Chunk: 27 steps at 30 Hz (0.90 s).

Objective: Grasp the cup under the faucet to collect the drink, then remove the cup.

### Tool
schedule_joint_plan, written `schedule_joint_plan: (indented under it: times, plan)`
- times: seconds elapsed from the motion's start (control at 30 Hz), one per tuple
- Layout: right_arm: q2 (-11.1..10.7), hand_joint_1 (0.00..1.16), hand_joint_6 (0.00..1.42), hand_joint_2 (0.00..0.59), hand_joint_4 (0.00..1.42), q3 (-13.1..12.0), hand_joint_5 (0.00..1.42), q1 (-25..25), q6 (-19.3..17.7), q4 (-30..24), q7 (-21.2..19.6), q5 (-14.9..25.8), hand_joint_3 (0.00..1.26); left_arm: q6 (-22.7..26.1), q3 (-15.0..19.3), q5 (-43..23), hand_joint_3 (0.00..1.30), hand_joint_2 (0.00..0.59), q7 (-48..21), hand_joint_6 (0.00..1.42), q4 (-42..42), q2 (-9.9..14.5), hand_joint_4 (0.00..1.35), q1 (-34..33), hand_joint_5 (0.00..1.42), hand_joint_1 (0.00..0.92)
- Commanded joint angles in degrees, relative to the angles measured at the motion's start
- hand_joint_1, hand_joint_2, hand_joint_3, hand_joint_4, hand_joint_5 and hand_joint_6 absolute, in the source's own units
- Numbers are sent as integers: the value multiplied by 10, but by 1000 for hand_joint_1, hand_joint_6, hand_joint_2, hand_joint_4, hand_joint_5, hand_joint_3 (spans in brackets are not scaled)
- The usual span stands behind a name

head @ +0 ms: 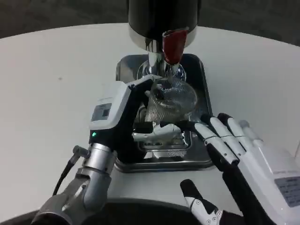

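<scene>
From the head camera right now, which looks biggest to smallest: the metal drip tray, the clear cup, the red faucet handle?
1. Metal drip tray, clearly largest.
2. Clear cup, held by the left hand under the faucet.
3. Red faucet handle, smallest.

— Where's your cup [171,99]?

— On the drip tray [204,93], right under the faucet [172,47], dispenser [161,18] behind it.

— And your hands?

— Your left hand [123,112] wraps the cup from its left. Your right hand [234,145] sits nearer you, right of the tray, fingertips over its edge. The tray rests mid-worktop [47,84].
</scene>
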Motion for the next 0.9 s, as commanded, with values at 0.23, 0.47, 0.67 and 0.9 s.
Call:
schedule_joint_plan:
  times: [0.23, 0.47, 0.67, 0.9]
  plan:
    - [8, 455, 0, 454, 52, 0, 10, 12, 6, -12, 5, 4, 134, 29, -35, 26, 715, 65, 32, 756, 5, 17, 670, 7, 887, 471]
    - [8, 457, 0, 454, 52, -3, 14, 18, 6, -13, 5, 8, 134, 29, -46, 28, 283, 76, 39, 409, -13, 26, 318, 13, 619, 322]
    - [8, 458, 3, 454, 52, -3, 23, 24, 5, -16, 5, 12, 134, 26, -50, 30, 130, 79, 38, 369, -21, 32, 185, 19, 558, 295]
    - [9, 457, 14, 457, 52, -3, 38, 28, 3, -17, 3, 14, 143, 21, -36, 10, 77, 37, 37, 281, -43, 37, 120, 40, 488, 172]
